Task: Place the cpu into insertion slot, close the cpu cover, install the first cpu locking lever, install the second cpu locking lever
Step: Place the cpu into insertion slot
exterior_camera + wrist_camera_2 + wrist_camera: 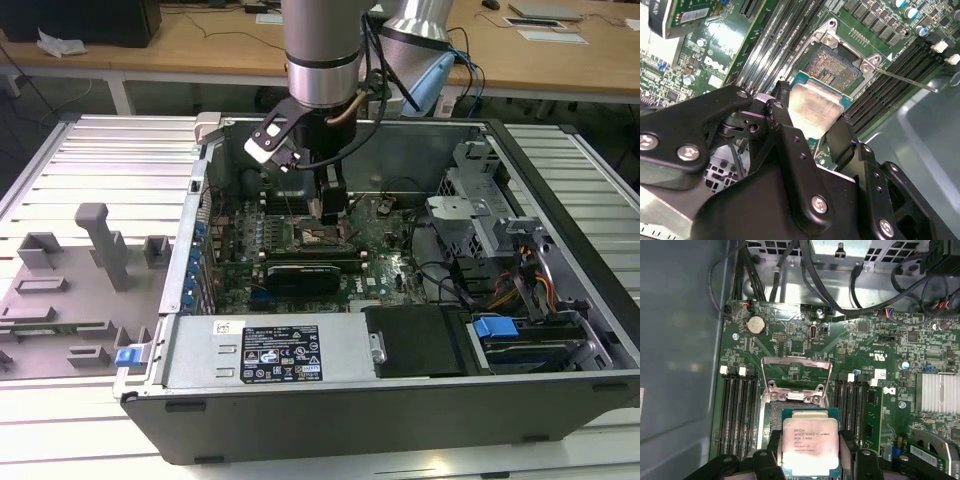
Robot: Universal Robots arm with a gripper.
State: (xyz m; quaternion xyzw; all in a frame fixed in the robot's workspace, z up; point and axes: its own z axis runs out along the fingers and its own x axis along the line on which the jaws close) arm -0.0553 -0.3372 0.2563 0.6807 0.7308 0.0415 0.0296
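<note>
Jaws are closed on the cpu [810, 440], which is gripped by two opposite edges and held flat over the near part of the insertion slot [832, 65]; gold-brown contacts are exposed past the chip; beyond the slot, the cpu cover [796, 360] is seen swung open; black memory slots [737, 410] are ranged on both sides.
</note>
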